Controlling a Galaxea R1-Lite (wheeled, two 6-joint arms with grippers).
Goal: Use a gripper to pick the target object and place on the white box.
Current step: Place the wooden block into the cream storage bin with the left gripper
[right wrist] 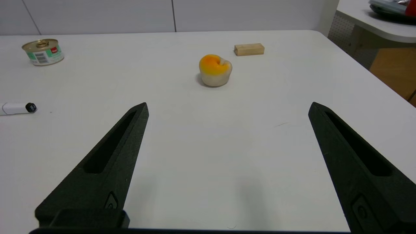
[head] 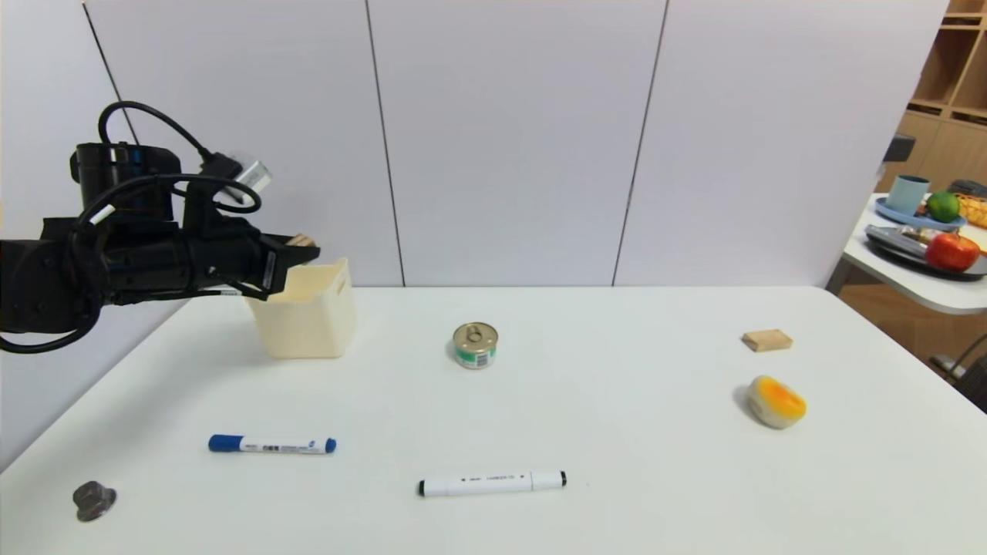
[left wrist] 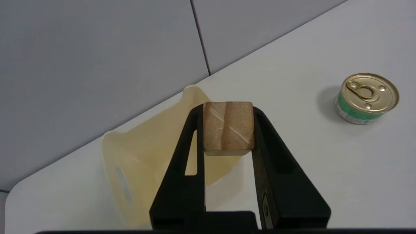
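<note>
**Left claw holds the little wood cube over the white box**

Closest to the robot, at the near left edge of the table (head: 632, 432), sits a small grey lump (head: 94, 500). A bit further in lies a white pen with black ends (head: 492, 483), and to its left a pen with a blue cap (head: 271, 445). They are well apart from each other.

The right gripper (right wrist: 227, 110) hangs low over the table on the right side. Its two black fingers (right wrist: 107, 162) are spread wide with nothing between them. Past it sits a round orange and white toy (right wrist: 214, 70), and behind that lies a flat wooden block (right wrist: 249, 49).

In the middle of the table stands a small tin can (head: 475, 344) with a gold lid and a green label.

Further back on the left stands the white box (head: 308, 320), near the wall (head: 509, 139). The left gripper (head: 297, 250) reaches in from the left and is up in the air just above the box's rim. Its fingers are squeezed tight on the wooden cube (left wrist: 228, 126), one finger on each side. In the left wrist view the cube sits over the open top of the box and is not touching it.

Far off on the right is another table (head: 910, 281) with a blue cup (head: 907, 193), a green fruit (head: 942, 206) and a red fruit (head: 953, 251).
</note>
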